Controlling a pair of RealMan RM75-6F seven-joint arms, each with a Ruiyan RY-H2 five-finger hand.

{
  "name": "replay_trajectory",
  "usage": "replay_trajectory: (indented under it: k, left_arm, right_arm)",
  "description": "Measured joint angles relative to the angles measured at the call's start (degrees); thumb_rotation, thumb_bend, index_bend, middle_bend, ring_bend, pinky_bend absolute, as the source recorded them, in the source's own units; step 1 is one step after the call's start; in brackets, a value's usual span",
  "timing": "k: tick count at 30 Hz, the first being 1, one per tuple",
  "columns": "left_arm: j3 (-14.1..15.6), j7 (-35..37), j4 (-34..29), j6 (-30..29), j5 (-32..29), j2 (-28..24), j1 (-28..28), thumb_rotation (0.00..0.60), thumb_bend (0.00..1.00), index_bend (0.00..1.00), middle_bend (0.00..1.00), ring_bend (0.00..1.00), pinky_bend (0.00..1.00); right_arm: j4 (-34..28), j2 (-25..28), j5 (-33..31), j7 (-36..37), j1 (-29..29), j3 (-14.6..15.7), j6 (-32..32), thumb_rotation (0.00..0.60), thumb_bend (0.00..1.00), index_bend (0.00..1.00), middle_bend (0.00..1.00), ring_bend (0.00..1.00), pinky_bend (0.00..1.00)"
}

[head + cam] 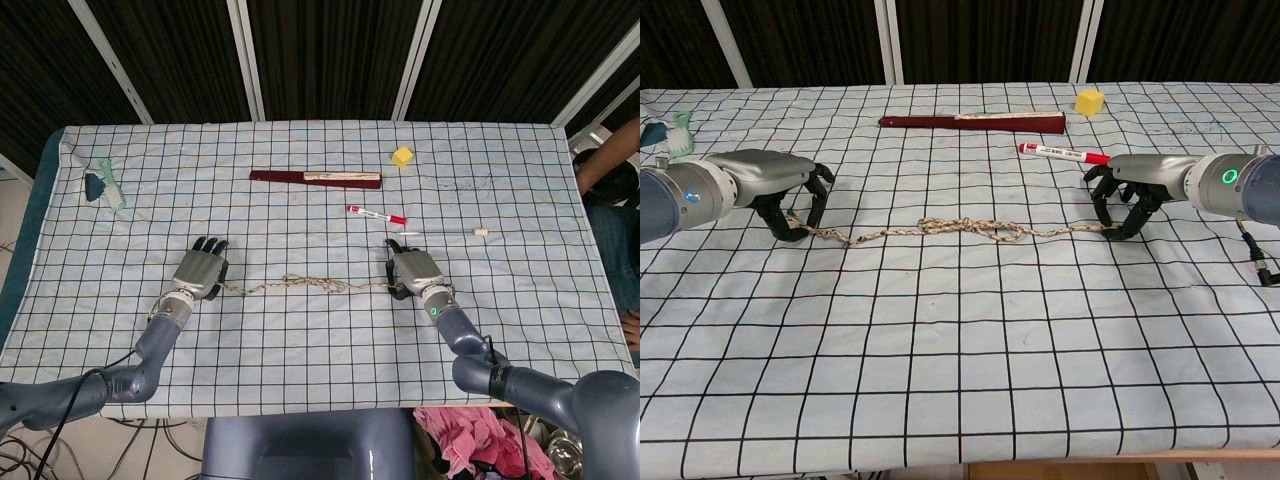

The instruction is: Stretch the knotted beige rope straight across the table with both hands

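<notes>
The knotted beige rope (310, 285) (960, 226) lies nearly straight across the middle of the checked tablecloth (320, 350), with a loose knot near its centre. My left hand (203, 270) (780, 190) rests on the table with fingers curled down around the rope's left end. At the other end, my right hand (413, 270) (1135, 190) pinches the rope between curled fingers. The rope still sags in slight waves between the two hands.
Behind the rope lie a dark red folded fan (315, 177) (970, 122), a red-and-white marker (376, 214) (1065, 154), a yellow cube (402, 156) (1090, 101) and a small white piece (481, 232). A green-blue item (103, 183) sits far back left.
</notes>
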State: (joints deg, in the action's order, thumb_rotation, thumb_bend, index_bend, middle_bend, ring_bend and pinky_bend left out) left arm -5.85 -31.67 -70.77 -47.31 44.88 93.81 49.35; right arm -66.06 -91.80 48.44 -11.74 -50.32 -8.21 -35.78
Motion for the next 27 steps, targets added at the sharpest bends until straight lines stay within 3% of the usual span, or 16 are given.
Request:
replay_trajectory:
  k: [27]
  left_arm:
    - [0.2,-0.2,1.4,-0.2,0.8,0.7,-0.4,0.600,0.40,0.59,0.08,0.00,0.02]
  right_arm:
    - [-0.9,0.6,-0.3,0.0,0.2,-0.1,-0.2,0.600,0.47,0.72,0.00,0.12,0.18]
